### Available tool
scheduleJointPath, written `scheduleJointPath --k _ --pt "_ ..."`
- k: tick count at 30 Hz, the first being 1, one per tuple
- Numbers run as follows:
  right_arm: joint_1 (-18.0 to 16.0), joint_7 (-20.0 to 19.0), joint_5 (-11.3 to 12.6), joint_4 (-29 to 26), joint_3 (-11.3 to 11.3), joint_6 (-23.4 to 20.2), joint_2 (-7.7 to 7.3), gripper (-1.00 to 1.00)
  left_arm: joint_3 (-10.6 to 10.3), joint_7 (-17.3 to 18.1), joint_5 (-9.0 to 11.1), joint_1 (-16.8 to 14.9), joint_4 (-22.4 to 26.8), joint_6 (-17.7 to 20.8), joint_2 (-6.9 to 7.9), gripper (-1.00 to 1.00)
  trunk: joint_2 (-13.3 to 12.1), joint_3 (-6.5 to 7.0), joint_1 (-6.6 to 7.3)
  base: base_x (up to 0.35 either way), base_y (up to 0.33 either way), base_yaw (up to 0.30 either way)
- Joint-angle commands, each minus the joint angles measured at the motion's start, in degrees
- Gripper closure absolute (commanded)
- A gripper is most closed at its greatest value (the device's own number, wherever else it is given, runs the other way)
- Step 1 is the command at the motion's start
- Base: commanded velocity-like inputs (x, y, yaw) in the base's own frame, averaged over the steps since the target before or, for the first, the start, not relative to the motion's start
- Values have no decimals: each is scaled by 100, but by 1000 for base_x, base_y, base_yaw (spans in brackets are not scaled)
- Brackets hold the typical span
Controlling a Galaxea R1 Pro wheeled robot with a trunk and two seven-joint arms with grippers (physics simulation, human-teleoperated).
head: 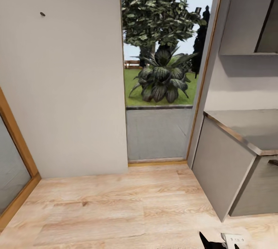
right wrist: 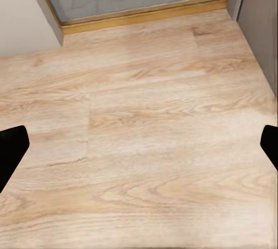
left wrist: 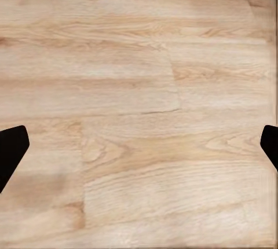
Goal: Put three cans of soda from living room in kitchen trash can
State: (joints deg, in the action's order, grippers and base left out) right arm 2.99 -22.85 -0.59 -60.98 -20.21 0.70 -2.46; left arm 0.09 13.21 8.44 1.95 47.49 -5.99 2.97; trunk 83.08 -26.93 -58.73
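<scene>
The soda cans and the trash can are out of view. My left gripper (left wrist: 139, 150) hangs open over bare light wood floor (left wrist: 133, 87), its two dark fingertips (left wrist: 10, 147) spread to the frame's edges with nothing between them. My right gripper (right wrist: 139, 147) is open too, over the same kind of floor close to a wood door sill (right wrist: 145, 14). In the head view, black tips of my right gripper (head: 216, 243) peek in at the bottom edge.
Ahead is a pale wall (head: 65, 87) beside a wood-framed glass door (head: 158, 133) looking onto a garden plant (head: 162, 77). A grey cabinet with a counter top (head: 227, 164) stands at the right. Another framed glass panel (head: 11, 164) is at the left.
</scene>
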Motion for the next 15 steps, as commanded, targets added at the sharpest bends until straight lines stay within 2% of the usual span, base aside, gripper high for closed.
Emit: scheduleJointPath --k 1,15 --pt "0 0 -1 2 0 0 0 -100 0 1 0 0 -9 0 0 -100 0 0 0 0 0 -252" --pt "0 0 -3 66 4 0 0 -100 -9 6 -26 -1 -46 -8 -6 -100 0 0 0 0 0 -252"
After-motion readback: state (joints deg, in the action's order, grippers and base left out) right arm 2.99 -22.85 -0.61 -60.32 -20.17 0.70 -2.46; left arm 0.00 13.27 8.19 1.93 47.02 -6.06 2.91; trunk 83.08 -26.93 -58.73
